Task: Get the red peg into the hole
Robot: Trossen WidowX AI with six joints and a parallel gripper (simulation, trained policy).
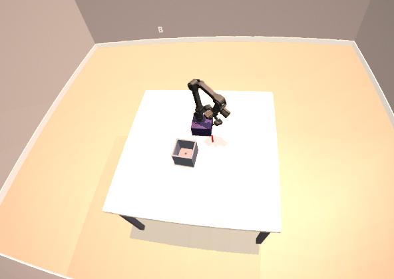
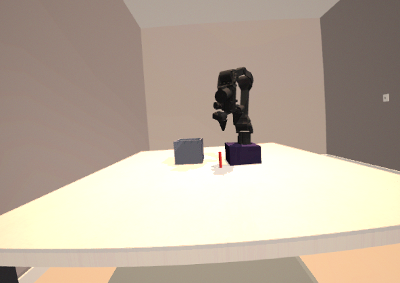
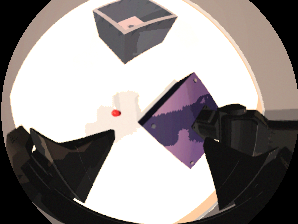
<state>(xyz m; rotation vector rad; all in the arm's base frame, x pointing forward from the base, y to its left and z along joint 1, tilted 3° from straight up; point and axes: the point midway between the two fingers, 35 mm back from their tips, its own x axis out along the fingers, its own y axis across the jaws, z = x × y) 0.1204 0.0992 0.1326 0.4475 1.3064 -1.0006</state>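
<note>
The red peg (image 1: 212, 138) (image 2: 220, 160) (image 3: 116, 113) stands upright on the table, close to the purple base block. In the wrist view it shows nearly end-on, beyond the left fingertip. My gripper (image 1: 213, 119) (image 3: 160, 137) is wide open and empty, high above the table, behind the peg as the top camera sees it. The open grey box (image 1: 184, 161) (image 2: 189, 152) (image 3: 145, 42) stands apart from the peg. The pinkish plate (image 1: 182, 152) (image 3: 135, 21) at its bottom shows a small dark hole. In the exterior view the box's inside is hidden.
The purple block (image 1: 201, 131) (image 2: 243, 155) (image 3: 175, 120) under the arm's base stands right beside the peg and shows partly below the right finger in the wrist view. The box walls rise around the plate. The white table (image 1: 233, 190) (image 2: 203, 213) bears all of them.
</note>
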